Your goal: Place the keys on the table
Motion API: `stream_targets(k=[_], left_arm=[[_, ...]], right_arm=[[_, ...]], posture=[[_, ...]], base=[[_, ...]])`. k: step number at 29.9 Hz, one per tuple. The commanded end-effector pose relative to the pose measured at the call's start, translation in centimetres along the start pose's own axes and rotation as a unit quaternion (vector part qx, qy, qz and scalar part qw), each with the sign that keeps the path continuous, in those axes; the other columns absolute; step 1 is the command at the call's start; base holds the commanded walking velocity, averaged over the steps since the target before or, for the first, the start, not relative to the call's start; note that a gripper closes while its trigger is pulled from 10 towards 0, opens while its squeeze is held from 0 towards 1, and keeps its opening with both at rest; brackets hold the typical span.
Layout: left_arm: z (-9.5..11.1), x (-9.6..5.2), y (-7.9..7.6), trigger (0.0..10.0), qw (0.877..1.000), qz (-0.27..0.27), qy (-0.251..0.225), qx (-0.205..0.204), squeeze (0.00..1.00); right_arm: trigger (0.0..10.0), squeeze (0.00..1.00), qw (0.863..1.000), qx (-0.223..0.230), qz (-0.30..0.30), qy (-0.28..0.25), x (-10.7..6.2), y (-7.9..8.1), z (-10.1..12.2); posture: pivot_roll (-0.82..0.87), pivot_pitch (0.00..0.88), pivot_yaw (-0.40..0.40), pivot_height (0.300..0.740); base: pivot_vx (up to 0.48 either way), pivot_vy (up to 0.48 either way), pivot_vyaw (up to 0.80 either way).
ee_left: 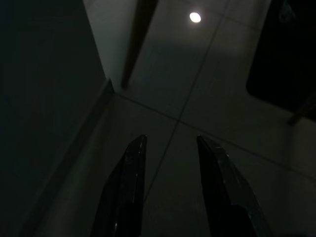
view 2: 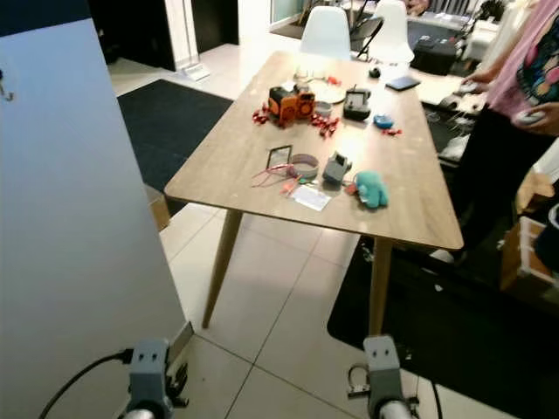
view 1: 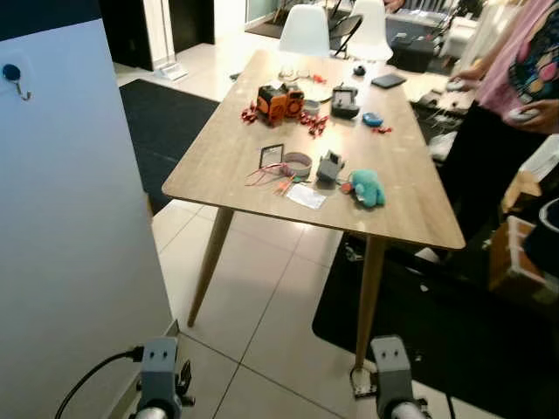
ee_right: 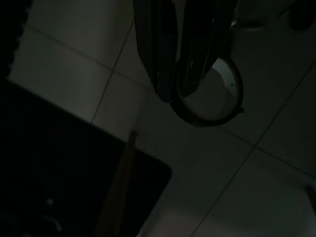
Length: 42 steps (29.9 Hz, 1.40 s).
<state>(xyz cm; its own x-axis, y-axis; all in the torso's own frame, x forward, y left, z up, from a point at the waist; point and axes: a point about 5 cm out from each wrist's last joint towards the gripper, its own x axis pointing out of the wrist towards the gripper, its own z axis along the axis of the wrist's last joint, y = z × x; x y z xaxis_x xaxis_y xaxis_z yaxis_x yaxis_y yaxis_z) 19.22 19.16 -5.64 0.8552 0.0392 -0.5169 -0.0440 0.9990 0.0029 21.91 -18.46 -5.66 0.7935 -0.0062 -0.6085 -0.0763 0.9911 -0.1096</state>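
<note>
In the right wrist view my right gripper is shut on a round metal key ring, which hangs below the fingertips above the tiled floor. That ring also shows beside my right wrist as a small loop, low and near the table's front right leg. The wooden table stands ahead of me, its near edge well above both arms. My left gripper hangs open over the tiles with nothing between its fingers.
On the table lie an orange toy, a tape roll, a teal plush and small parts. A white panel stands close on my left. A person stands at the table's right. Black rugs flank the tiles.
</note>
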Motion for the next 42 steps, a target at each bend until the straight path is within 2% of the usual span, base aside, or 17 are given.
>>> stream_targets(k=[1,10,14,29,42], left_arm=[[-0.06,0.02,-0.17,10.0,1.000,0.000,0.002,0.004,0.00],[-0.08,0.05,-0.34,10.0,1.000,-0.001,0.003,0.005,0.00],[-0.05,0.04,-0.59,10.0,1.000,-0.005,-0.001,0.006,0.00],[0.35,0.35,-0.63,10.0,1.000,-0.014,-0.001,0.004,0.00],[0.40,0.35,-0.78,10.0,1.000,-0.021,-0.004,-0.007,0.00]], right_arm=[[10.0,0.00,1.000,-0.006,-0.001,0.014,-0.26,-0.33,-0.73],[10.0,0.00,1.000,-0.011,0.001,0.015,-0.23,-0.31,-0.68],[10.0,0.00,0.999,-0.029,0.009,0.011,-0.23,-0.04,-0.63],[10.0,0.00,0.999,-0.034,0.011,0.007,-0.24,0.09,-0.57],[10.0,0.00,0.999,-0.038,0.017,0.005,-0.22,0.12,-0.49]], posture=[[0.07,0.080,-0.043,0.740],[0.07,0.080,-0.045,0.740],[0.07,0.080,-0.043,0.740],[0.07,0.080,-0.041,0.740],[0.06,0.075,-0.045,0.740]], base=[[0.000,0.000,-0.80],[0.000,0.000,-0.74],[0.000,0.000,0.00],[0.000,0.000,0.00],[0.318,0.000,0.00]])
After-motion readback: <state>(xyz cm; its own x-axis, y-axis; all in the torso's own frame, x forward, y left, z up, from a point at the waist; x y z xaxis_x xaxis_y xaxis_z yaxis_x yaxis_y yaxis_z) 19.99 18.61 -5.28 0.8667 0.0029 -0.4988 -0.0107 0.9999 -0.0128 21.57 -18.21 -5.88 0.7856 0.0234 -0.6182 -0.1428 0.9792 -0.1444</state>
